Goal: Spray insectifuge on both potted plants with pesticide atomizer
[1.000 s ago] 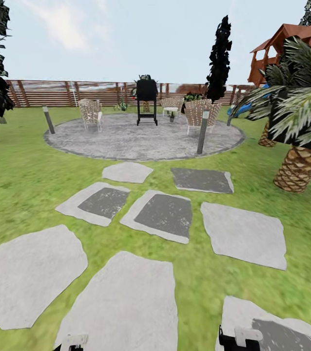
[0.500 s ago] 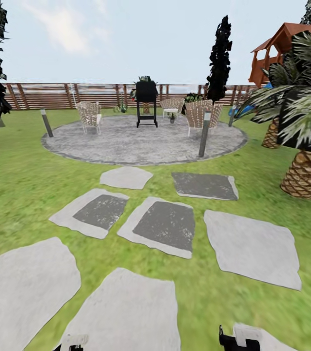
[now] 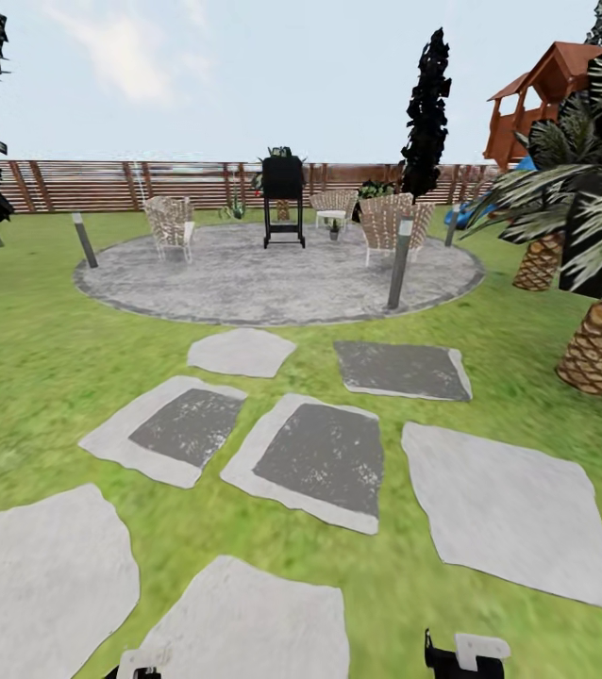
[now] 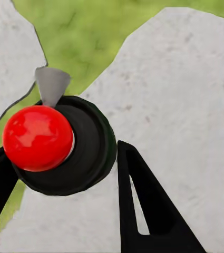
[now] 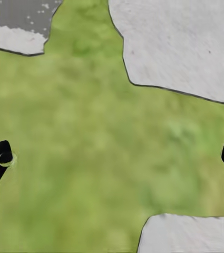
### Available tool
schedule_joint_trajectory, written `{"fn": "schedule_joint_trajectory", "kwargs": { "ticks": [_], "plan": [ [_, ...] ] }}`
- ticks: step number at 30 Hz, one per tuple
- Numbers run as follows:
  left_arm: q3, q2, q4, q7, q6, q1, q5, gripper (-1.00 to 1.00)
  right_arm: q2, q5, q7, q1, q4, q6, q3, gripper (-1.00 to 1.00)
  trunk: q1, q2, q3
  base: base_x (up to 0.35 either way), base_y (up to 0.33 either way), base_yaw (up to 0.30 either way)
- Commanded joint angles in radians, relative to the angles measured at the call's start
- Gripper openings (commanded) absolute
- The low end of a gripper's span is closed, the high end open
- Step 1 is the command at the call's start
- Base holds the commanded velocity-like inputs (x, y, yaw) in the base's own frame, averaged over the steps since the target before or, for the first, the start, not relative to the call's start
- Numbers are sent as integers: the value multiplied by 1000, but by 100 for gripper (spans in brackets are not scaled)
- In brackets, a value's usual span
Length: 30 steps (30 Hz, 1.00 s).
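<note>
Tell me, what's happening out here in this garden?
A wheeled robot is rolling along grey stepping slabs across the lawn toward a round patio with wicker chairs and a black grill. Its left gripper is closed around the pesticide atomizer, seen from above with its red ball-shaped knob. The right gripper hangs open and empty over the grass. A small potted plant sits between the far chairs; nothing has been sprayed yet.

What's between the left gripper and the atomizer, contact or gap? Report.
Touching. In the left wrist view, the left gripper presses against the atomizer, meeting its dark body on both sides.
</note>
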Motion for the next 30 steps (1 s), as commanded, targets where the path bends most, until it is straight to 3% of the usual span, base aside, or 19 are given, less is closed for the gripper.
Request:
{"fn": "schedule_joint_trajectory", "kwargs": {
  "ticks": [1,30],
  "plan": [
    [-1,0,1,1,-4,-1,3,-100,0,11,-4,-1,1,-2,-7,100,0,0,-1,336,0,0],
    [-1,0,1,1,-4,-1,3,-100,3,11,-5,-1,1,-2,-6,100,0,0,-1,336,0,0]
  ]
}}
